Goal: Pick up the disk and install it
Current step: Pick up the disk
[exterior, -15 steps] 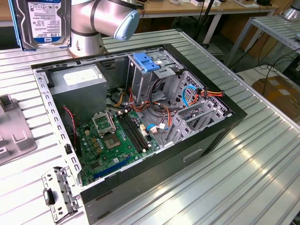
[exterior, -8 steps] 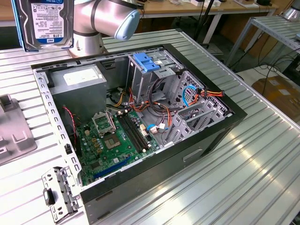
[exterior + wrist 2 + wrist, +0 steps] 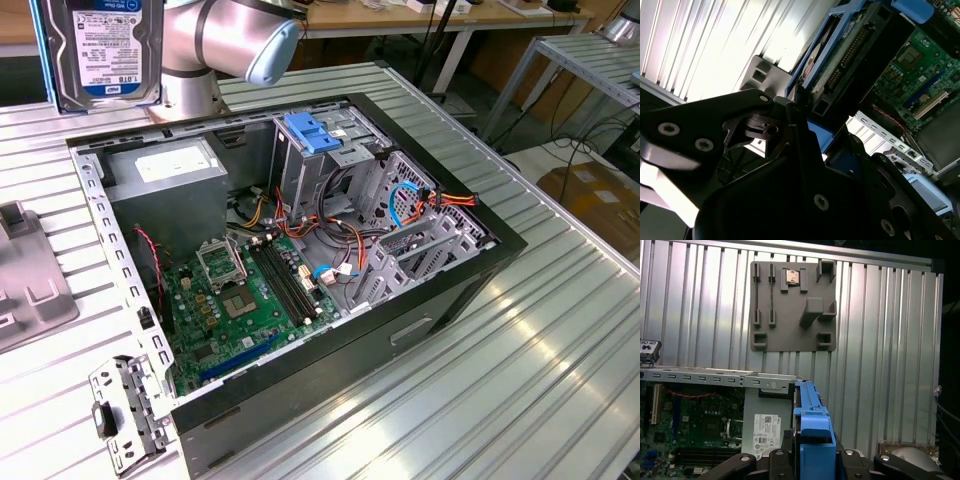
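Note:
The disk [image 3: 105,50], a silver-black hard drive with a white label and blue side rails, hangs upright in the air at the exterior view's upper left, above the table behind the open computer case [image 3: 440,300]. In both wrist views my gripper [image 3: 812,457] is shut on the disk [image 3: 812,425], its black fingers [image 3: 790,125] clamping the blue rail. The disk's connector edge [image 3: 840,55] points up toward the gripper. Inside the case stands a metal drive cage with a blue latch handle [image 3: 315,135].
The case holds a grey power-supply box [image 3: 170,165], a green motherboard [image 3: 245,300] and loose cables [image 3: 400,205]. A grey fixture plate [image 3: 790,305] lies on the ribbed metal table [image 3: 560,340]. A small metal bracket [image 3: 125,410] lies by the case's near corner.

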Controlling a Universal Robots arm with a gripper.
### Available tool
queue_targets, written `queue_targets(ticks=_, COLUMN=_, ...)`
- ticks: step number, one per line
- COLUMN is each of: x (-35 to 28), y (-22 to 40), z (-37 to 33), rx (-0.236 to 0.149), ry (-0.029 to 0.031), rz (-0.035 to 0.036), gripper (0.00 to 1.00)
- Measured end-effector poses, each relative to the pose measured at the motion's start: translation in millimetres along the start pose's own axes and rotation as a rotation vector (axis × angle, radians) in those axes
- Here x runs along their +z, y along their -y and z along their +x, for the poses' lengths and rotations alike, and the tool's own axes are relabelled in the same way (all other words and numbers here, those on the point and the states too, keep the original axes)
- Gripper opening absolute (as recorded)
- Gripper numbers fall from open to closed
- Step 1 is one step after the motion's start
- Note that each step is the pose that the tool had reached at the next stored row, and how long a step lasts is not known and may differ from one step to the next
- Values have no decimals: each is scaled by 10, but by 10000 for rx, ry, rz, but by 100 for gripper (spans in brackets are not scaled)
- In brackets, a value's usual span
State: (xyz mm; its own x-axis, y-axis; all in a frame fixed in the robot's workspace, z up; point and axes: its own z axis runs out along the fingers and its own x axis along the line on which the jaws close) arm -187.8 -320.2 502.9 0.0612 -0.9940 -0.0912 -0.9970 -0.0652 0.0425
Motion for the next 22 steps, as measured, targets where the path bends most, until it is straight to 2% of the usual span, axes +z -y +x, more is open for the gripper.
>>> queue_targets(ticks=22, x=-11, y=70, z=125, rx=0, ry=-1, rz=-1, gripper=37)
